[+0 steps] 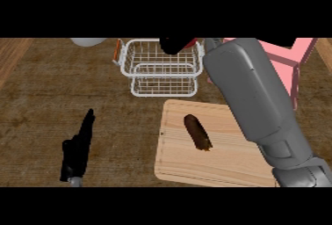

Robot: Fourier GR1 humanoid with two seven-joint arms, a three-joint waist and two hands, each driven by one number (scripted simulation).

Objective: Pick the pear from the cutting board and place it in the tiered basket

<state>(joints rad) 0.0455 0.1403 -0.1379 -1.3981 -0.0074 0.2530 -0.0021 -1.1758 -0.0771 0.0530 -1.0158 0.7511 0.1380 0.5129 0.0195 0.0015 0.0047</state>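
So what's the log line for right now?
right hand: over basket | left hand: open, resting | brown item: lying on board

The right forearm point(250, 92) is a broad grey casing, smooth and rounded along its length, with a narrower, boxier grey segment near the lower edge, marked by a recessed rectangular panel and a seam where the two parts join. The right hand point(174, 45) is black, only a dark rounded mass of it showing. The left hand point(76, 151) is black, slim and angular, ending in a small grey wrist piece
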